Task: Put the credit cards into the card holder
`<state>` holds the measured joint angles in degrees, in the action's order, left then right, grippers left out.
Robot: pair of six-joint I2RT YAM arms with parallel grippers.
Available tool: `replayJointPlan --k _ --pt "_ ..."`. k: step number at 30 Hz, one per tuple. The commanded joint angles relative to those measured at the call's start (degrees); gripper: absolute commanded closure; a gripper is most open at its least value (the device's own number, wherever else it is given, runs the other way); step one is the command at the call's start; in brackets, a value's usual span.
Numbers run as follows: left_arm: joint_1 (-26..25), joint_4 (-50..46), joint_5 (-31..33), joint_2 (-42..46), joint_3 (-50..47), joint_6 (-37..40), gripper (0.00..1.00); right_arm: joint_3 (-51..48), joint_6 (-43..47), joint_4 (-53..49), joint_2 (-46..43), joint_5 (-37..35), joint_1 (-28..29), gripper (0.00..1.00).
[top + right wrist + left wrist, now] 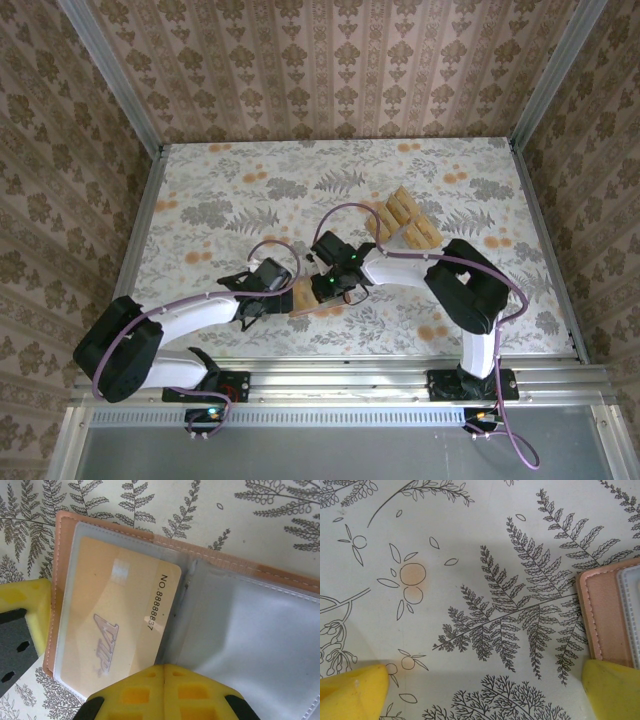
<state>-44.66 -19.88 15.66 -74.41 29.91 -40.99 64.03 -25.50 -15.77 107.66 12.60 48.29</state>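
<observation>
On the fern-print tablecloth (pixel 200 200), the left gripper (pixel 482 690) gapes wide, with the card holder (pixel 605 615) at its 3 o'clock. The right gripper (pixel 165 690), closed, touches the sleeved VIP card (pixel 115 620); best to nudge it flat toward 9 o'clock. Spare credit cards (pixel 405 222) lie at the holder's 2 o'clock.

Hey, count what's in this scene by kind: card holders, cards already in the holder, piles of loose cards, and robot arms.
Card holder: 1
Card in the holder: 1
Loose card pile: 1
Arms: 2, left arm and right arm
Total: 5
</observation>
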Motion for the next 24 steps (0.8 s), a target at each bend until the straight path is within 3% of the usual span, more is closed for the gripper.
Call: replayJointPlan --k 1,15,24 --pt "-0.25 0.61 -0.58 -2.40 -1.17 -0.29 0.00 1.68 -0.45 -1.95 2.02 1.07 1.43 1.00" --pt "0.11 -0.42 -0.24 -1.17 -0.92 -0.08 0.00 2.34 0.17 -3.24 1.67 0.00 1.77 1.00" --pt "5.21 -4.00 -0.61 6.06 -0.95 1.35 0.00 1.72 0.61 -4.42 -3.50 -0.60 -0.45 1.00"
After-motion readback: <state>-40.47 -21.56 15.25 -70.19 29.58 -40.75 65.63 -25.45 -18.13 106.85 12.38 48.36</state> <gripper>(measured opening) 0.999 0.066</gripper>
